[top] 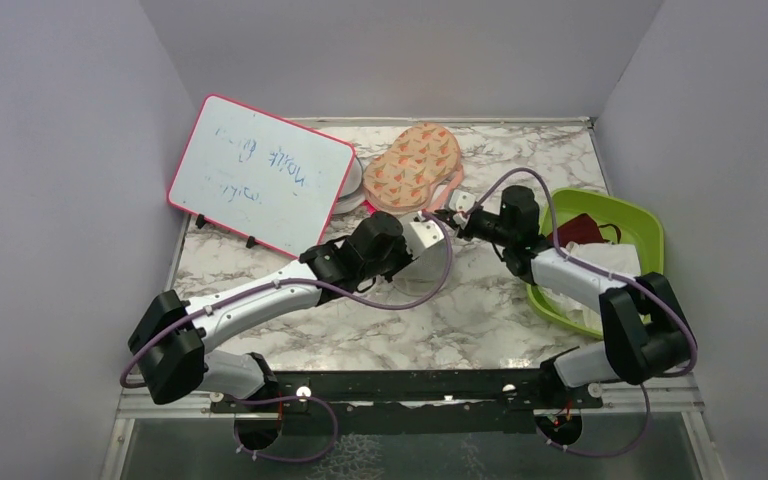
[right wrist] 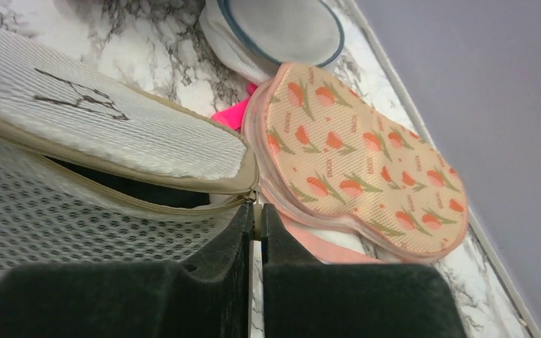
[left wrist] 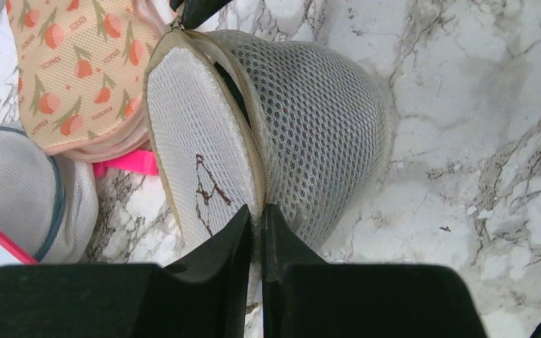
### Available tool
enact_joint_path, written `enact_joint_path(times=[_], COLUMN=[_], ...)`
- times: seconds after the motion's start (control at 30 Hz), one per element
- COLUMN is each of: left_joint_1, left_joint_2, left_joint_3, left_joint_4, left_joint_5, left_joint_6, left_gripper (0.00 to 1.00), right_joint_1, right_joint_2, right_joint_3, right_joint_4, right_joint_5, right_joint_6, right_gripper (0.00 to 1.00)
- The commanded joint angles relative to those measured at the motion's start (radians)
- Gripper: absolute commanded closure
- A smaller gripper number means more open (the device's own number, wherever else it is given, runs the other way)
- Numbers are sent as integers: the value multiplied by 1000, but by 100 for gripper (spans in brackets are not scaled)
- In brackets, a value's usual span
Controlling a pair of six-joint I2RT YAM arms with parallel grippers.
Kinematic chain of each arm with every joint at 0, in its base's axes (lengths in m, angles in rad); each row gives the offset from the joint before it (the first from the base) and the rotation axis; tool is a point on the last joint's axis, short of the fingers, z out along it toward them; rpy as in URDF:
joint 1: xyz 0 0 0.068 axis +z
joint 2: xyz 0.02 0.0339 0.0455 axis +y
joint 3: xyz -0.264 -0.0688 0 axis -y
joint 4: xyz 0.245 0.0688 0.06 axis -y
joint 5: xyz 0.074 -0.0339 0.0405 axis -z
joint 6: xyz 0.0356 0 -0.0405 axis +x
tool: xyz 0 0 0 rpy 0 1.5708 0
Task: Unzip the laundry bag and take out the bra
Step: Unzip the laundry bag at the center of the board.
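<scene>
The laundry bag (top: 423,240) is a round white mesh pod lying on its side at mid-table; it also shows in the left wrist view (left wrist: 310,113) and the right wrist view (right wrist: 77,218). Its flat lid (left wrist: 197,141) bears a small dark bra outline. The zip is partly open, with a dark gap between lid and body (right wrist: 134,189). My left gripper (left wrist: 256,215) is shut on the bag's zip rim. My right gripper (right wrist: 256,215) is shut on the zip pull at the gap's end. The bra is hidden.
A peach case with red prints (top: 415,165) lies behind the bag. A second white mesh pod with a blue rim (right wrist: 282,28) sits beside it. A whiteboard (top: 260,175) leans at the back left. A green tray (top: 650,235) with a dark red cloth stands at the right.
</scene>
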Motion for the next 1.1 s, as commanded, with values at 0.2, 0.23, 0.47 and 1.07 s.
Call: enact_joint_path(times=[0.2, 0.23, 0.47, 1.07], left_joint_1=[-24, -24, -22, -23], left_joint_2=[-25, -16, -43, 87], left_joint_3=[-43, -37, -42, 207], left_joint_4=[15, 8, 31, -8], left_joint_5=[2, -11, -21, -34], left_joint_6=[-17, -20, -35, -454], left_gripper=[100, 100, 75, 47], right_joint_1=[-17, -17, -12, 17], right_joint_2=[31, 4, -146, -326], right_joint_3=[94, 92, -19, -102], right_joint_4=[-81, -104, -116, -130], right_joint_5=[-72, -72, -120, -166], right_joint_6=[-49, -41, 57, 149], right_gripper=[99, 99, 99, 99])
